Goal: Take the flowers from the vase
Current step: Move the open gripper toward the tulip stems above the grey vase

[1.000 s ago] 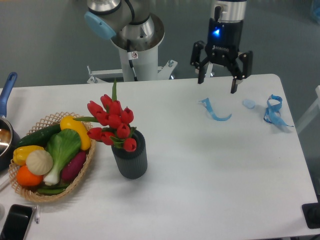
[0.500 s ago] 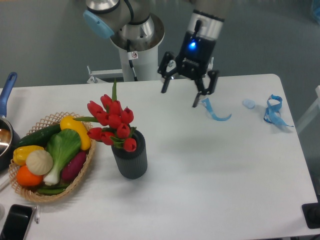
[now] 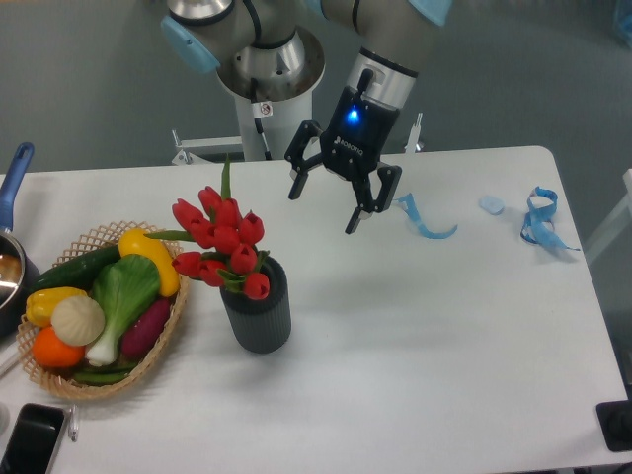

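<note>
1. At the far left edge, the pan (image 3: 12, 259) with a blue handle sits partly out of view, and a dark phone (image 3: 30, 439) lies at the lower left corner of the white table (image 3: 444, 355).
2. The wicker basket (image 3: 94, 380) of toy vegetables stands left of centre. It is no part of the task and is best left undisturbed.
3. The flowers (image 3: 222, 242), red tulip buds with green leaves, stand in the vase (image 3: 259, 314), a dark ribbed cylinder just beside the basket's right rim. The bunch leans left and back, spreading wider than the vase mouth and overhanging the basket.
4. The gripper (image 3: 324, 211) hangs above the table, up and to the right of the flowers and apart from them. It is tilted, its fingers spread wide, and it holds nothing.
5. Judged step: the approach to the bunch, with no grasp yet made.
6. Recommended execution: bring the open claw over the bunch and down so that the fingers straddle the gathered stems or the dense lower buds near the vase mouth, not the loose outer blooms. Close firmly, then lift along the vase's axis so the stems draw out clean.
7. Risk noted: a sideways pull or a finger catching the rim could tip the vase toward the basket.
8. At the right, blue ribbon scraps (image 3: 538, 222) lie near the table edge, well apart from the work.
</note>
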`<state>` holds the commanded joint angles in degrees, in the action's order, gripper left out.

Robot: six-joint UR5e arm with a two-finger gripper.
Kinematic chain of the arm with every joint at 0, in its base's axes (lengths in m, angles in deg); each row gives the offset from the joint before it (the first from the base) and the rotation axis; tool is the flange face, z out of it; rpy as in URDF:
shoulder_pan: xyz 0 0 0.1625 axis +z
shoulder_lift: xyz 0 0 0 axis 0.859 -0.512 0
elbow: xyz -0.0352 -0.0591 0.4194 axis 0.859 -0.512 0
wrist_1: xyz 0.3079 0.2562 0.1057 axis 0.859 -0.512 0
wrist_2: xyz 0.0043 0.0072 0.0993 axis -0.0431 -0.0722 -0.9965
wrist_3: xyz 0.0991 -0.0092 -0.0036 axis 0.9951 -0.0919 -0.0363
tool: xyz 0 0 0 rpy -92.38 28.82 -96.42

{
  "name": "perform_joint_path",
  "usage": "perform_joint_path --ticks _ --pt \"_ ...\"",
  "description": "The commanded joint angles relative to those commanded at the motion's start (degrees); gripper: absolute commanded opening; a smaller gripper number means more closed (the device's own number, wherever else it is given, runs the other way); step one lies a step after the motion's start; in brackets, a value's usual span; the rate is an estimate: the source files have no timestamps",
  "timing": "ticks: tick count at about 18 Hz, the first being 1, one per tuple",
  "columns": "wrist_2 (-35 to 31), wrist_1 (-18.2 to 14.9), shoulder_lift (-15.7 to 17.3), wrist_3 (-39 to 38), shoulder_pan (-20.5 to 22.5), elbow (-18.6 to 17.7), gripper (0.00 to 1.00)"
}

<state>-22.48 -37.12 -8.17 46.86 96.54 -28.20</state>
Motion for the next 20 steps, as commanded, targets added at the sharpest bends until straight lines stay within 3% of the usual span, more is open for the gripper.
perform_joint_path --ticks 3,8,20 --pt "0.1 0.0 -1.5 6.2 -0.8 0.0 1.00" --pt "3.1 1.8 -3.6 5.1 -4.3 -0.8 1.00" --pt "4.6 2.2 -5.6 -0.1 -6.4 -0.4 1.00"
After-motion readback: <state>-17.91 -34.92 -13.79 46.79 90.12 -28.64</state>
